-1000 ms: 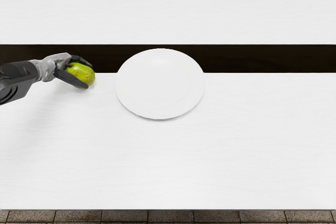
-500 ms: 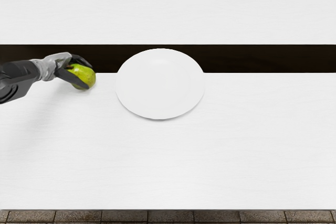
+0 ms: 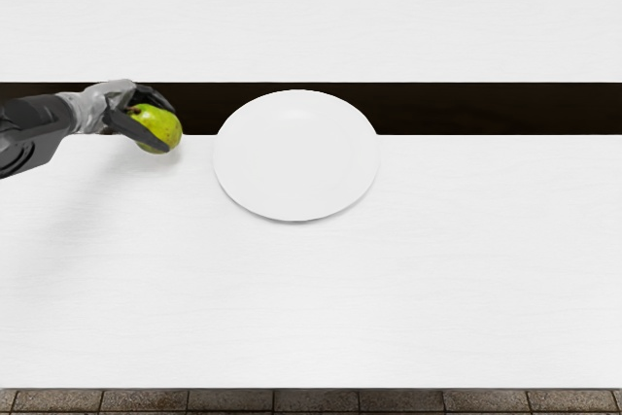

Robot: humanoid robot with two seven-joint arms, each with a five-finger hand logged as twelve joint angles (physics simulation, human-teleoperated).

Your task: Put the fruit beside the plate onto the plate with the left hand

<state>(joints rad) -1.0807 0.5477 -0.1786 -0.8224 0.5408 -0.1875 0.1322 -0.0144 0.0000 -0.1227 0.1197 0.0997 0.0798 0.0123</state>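
robot hand: left one (image 3: 124, 109), arm from the left edge, fingers wrapped round the fruit (image 3: 163, 129)
fruit: left of the plate (image 3: 295, 155), close but apart, by the far edge of the tabletop (image 3: 389, 279)
step: grasp looks done, carry not yet
next: I'd guess a small lift, slide right over the plate, then set it down gently so it won't roll
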